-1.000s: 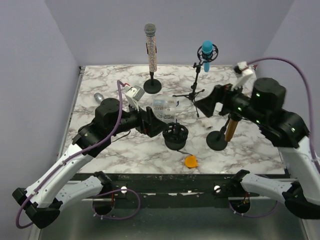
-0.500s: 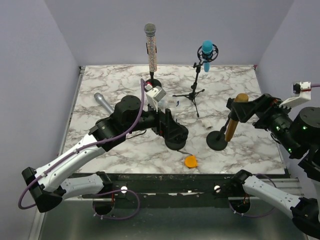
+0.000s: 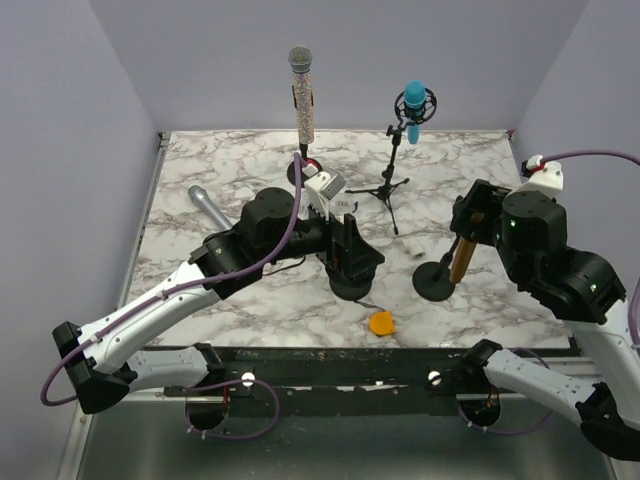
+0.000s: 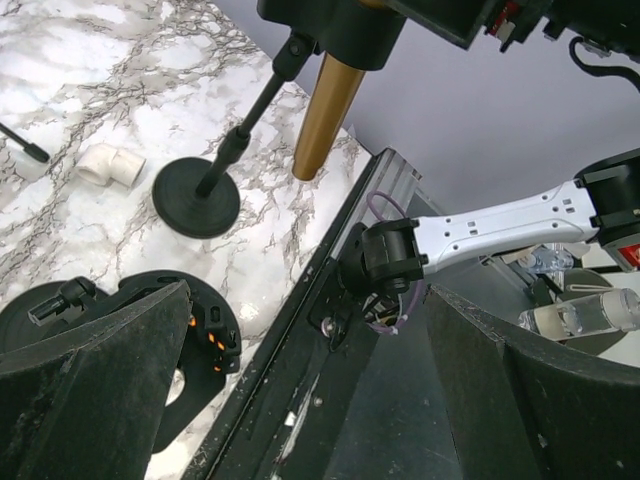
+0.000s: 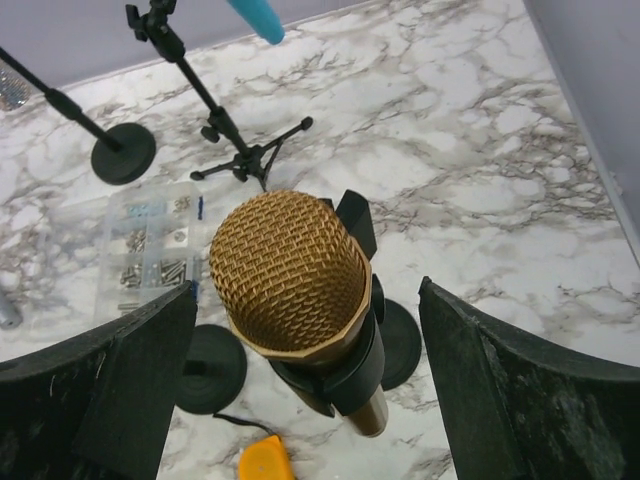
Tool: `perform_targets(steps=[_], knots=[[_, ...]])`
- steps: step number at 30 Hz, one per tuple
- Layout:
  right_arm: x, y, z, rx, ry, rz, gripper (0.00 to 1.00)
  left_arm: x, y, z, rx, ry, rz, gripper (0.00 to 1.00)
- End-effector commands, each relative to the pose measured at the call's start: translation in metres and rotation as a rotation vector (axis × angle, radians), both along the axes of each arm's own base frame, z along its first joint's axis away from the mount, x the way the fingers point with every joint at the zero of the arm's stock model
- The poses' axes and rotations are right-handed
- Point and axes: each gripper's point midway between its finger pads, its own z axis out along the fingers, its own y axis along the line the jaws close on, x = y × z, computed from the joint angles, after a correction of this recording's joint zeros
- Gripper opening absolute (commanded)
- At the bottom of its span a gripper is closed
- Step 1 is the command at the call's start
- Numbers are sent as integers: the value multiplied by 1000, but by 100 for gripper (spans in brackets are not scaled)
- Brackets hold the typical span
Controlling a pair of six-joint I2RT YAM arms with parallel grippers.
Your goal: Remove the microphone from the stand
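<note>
On the right side of the desk [image 3: 250,160], the gold microphone [image 5: 290,270] is held in the clip of a black stand [image 3: 435,282] with a round base. It is seated at a slant, grille uppermost and tail pointing down towards the near edge. The right pincer [image 5: 307,295] is reaching in from the side at the grille, nearly level, its fingers spread wide on either side and touching nothing. The left pincer [image 4: 310,292] is likewise spread wide and empty, high over a black round object [image 3: 350,275] at the middle of the desk, well apart from the stand.

The microphone is judged to be rigid and of moderate weight, with a smooth, lacquered-looking barrel that may prove slippery under hard pads. The mesh grille is likely to be the weakest part, since it could be dented if squeezed, and its rounded form gives a poor seat.

A hold is better taken on the barrel just below the grille, above the clip, where the sides are straighter. The clip is expected to hold by friction, so the pull should be made along the barrel's own line. The stand looks light, and it may be lifted or tipped with the microphone unless its base is steadied by the other pincer.
</note>
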Motion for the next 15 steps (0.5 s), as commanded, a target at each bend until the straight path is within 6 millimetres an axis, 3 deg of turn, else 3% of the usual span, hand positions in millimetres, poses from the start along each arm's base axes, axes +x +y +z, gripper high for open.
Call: perform_targets(steps=[1, 7, 12, 15], knots=[[14, -16, 3, -85, -39, -113, 88, 0, -6, 14, -43, -21, -4, 99], [19, -9, -9, -119, -37, -77, 76, -1, -7, 18, -54, -29, -10, 99], [20, -2, -10, -142, -43, -14, 51, -1, -12, 20, -48, -41, -41, 99], [21, 14, -3, -146, -78, 105, 39, -6, -18, 24, -52, -72, -99, 99]])
